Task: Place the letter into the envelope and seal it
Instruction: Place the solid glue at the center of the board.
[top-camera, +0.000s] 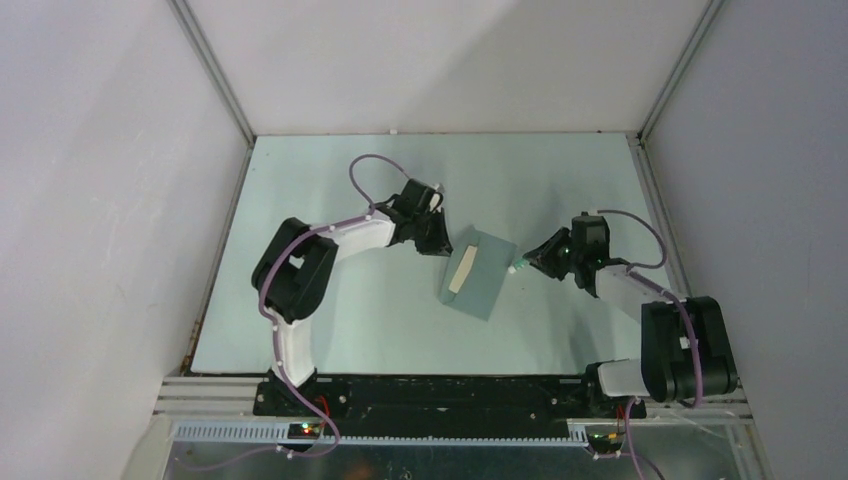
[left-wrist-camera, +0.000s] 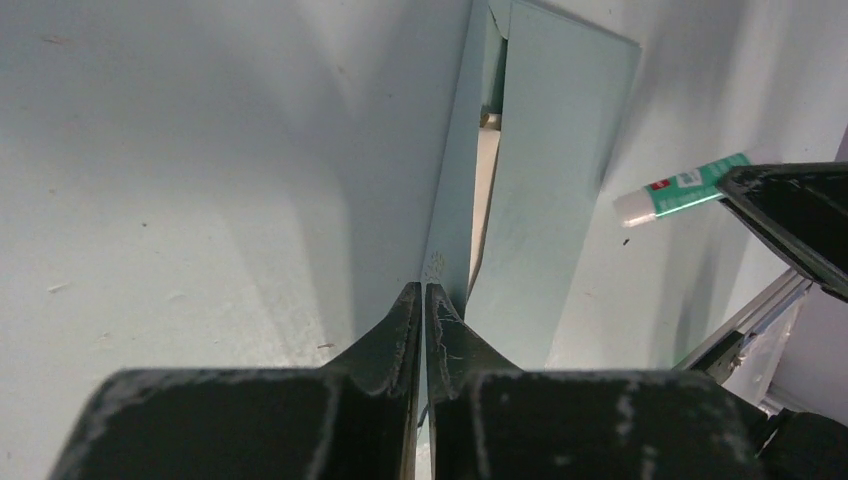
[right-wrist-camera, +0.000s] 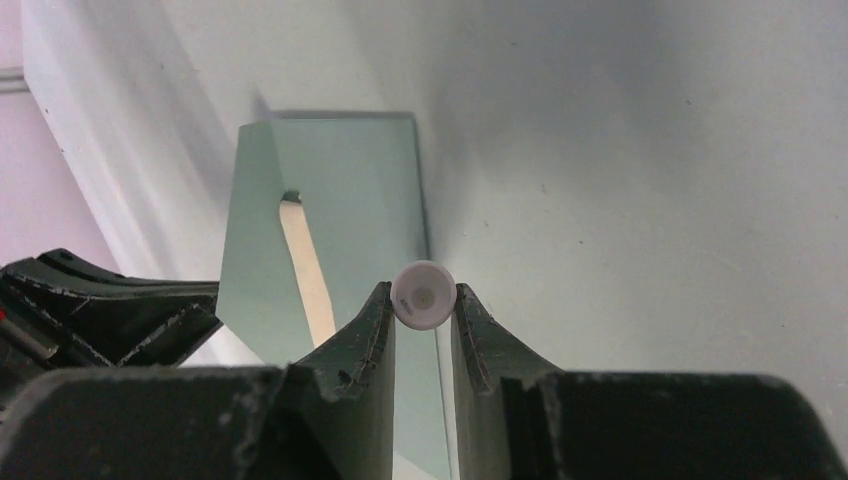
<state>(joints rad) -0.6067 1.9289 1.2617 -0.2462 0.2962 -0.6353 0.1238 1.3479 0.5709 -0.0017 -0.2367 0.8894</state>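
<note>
Top external view: the envelope lies flat on the counter about mid-way between the two arms, set at a slant. The letter shows as a narrow tan strip along the envelope's left side, mostly covered by teal paper. The left hand sits at the envelope's upper left edge; its opening cannot be judged from here. The right hand is just beside the envelope's right edge and carries a small glue stick, tip pointing at the envelope. Left wrist view: the left hand has its fingers drawn almost together, pinching a thin teal sheet of the envelope that runs edge-on away from them. A sliver of the letter is visible in the gap under that sheet. The glue stick, white with a green label, projects from the right hand at the right of the frame. Right wrist view: the right hand is closed partway on the round white end of the glue stick. Beyond it lies the envelope with the letter showing as a tan strip
</note>
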